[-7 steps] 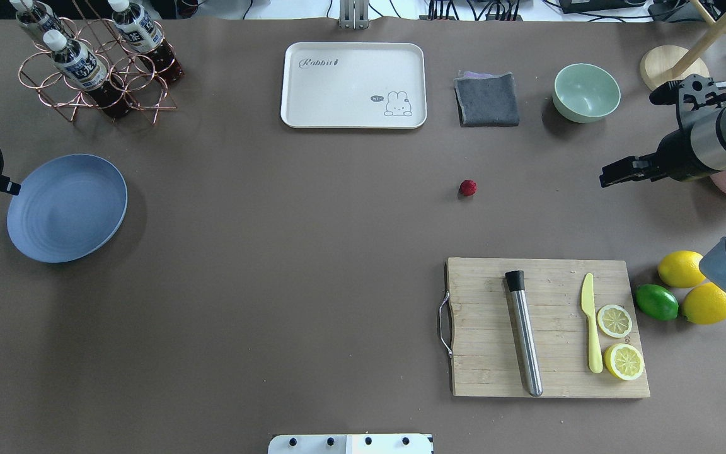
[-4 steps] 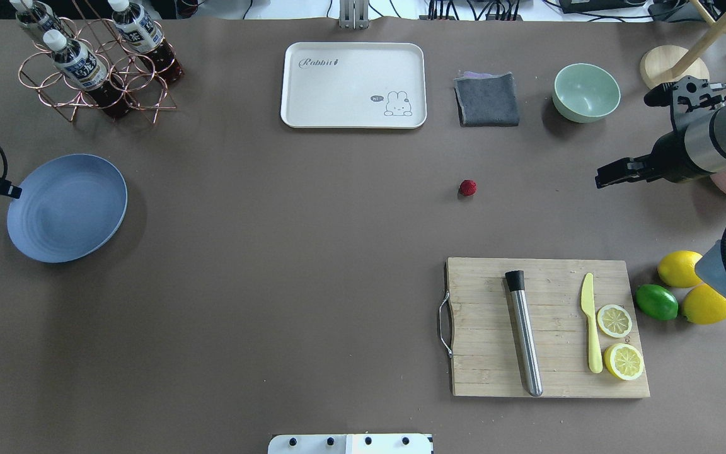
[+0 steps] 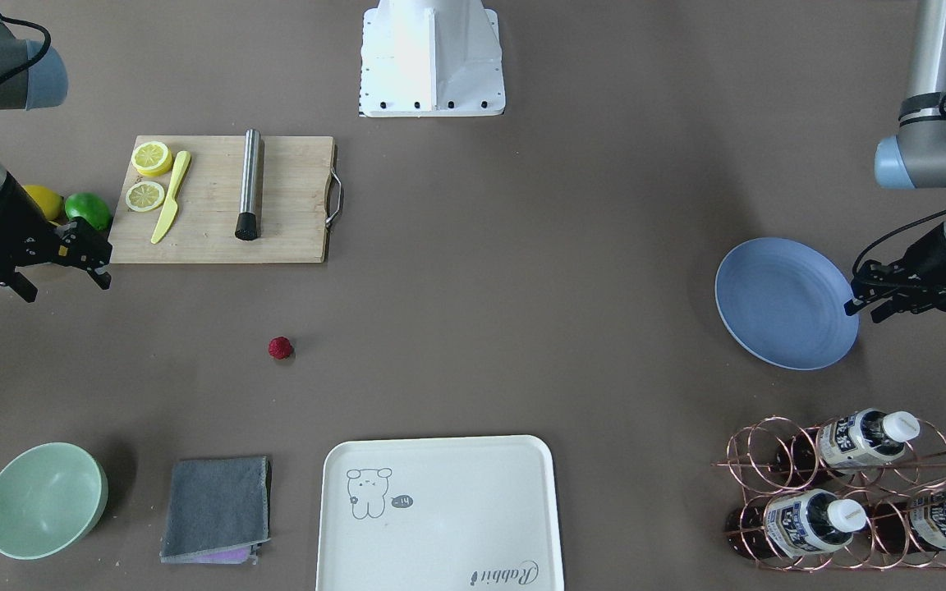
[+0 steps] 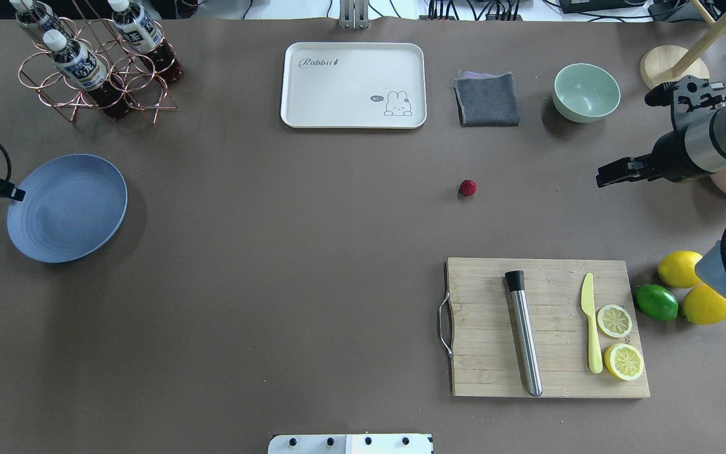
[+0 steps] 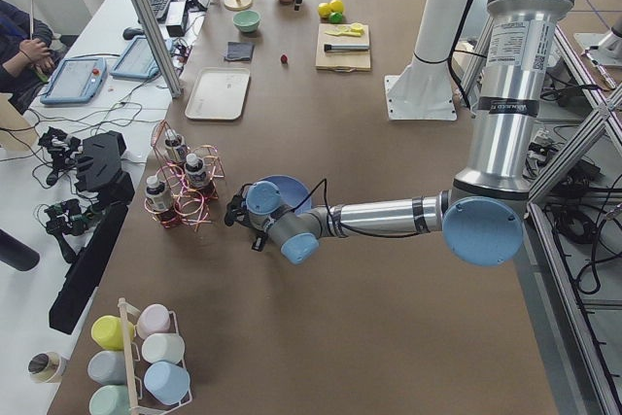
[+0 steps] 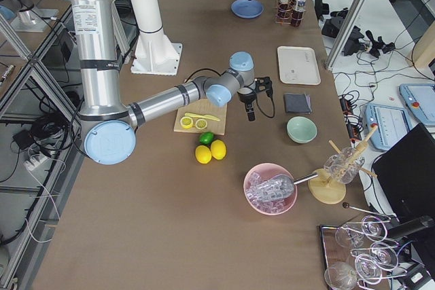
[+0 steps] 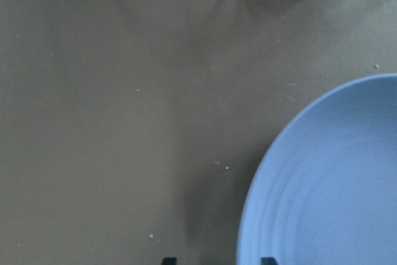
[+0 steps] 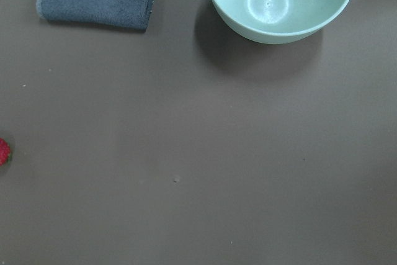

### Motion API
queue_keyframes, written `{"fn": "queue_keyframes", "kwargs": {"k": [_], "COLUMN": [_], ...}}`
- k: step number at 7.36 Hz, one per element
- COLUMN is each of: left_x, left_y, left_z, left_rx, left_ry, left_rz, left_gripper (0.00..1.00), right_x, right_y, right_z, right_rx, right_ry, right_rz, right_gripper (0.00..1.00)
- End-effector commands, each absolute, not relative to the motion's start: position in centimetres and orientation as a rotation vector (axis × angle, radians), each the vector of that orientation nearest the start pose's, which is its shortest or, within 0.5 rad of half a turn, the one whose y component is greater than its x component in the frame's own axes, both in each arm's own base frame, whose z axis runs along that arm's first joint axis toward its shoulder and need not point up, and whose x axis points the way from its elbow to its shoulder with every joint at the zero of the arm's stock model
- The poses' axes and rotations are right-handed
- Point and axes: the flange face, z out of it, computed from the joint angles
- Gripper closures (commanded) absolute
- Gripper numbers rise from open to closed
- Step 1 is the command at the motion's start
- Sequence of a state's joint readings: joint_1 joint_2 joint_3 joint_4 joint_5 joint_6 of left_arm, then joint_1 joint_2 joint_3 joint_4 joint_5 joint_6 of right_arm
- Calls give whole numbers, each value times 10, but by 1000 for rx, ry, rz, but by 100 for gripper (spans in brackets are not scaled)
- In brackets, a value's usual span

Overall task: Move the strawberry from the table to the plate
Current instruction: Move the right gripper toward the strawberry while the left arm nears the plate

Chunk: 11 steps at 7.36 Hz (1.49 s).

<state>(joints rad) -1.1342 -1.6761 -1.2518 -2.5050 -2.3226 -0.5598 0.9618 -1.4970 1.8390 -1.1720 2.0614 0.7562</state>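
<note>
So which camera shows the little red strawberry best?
The front-facing view: the strawberry sits whole and unblocked. Overhead shows it nearly as well. The right wrist view cuts it at the edge, exterior left makes it a speck, the others miss it.

One strawberry (image 4: pixel 467 187), one plate (image 4: pixel 67 208), one tray (image 4: pixel 353 85), one green bowl (image 4: pixel 586 92), one cloth (image 4: pixel 487 99), three bottles (image 4: pixel 79 66), two whole lemons (image 4: pixel 680 268), one lime (image 4: pixel 656 302), two lemon halves (image 4: pixel 614 320), one knife (image 4: pixel 590 321).
</note>
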Motion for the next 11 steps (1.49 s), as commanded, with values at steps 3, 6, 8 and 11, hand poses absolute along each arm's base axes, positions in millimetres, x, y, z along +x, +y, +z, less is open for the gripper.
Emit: {"fn": "queue_keyframes", "kwargs": {"k": [3, 6, 8, 11], "left_x": [185, 187, 190, 286], "left_y": [-527, -526, -521, -504], "left_z": [651, 621, 560, 459], "left_rx": [256, 252, 186, 150], "left_ry": [969, 1035, 1157, 1231], "left_rz": [181, 127, 35, -71], "left_gripper": [84, 100, 100, 100], "right_x": [-233, -233, -234, -235], "right_y": [-486, -485, -485, -486], "right_z": [456, 458, 456, 453], "right_rx": [262, 258, 255, 256], "right_ry": [-814, -815, -822, -830], "right_rz": [-41, -42, -45, -49], "right_gripper": [1, 1, 1, 1]}}
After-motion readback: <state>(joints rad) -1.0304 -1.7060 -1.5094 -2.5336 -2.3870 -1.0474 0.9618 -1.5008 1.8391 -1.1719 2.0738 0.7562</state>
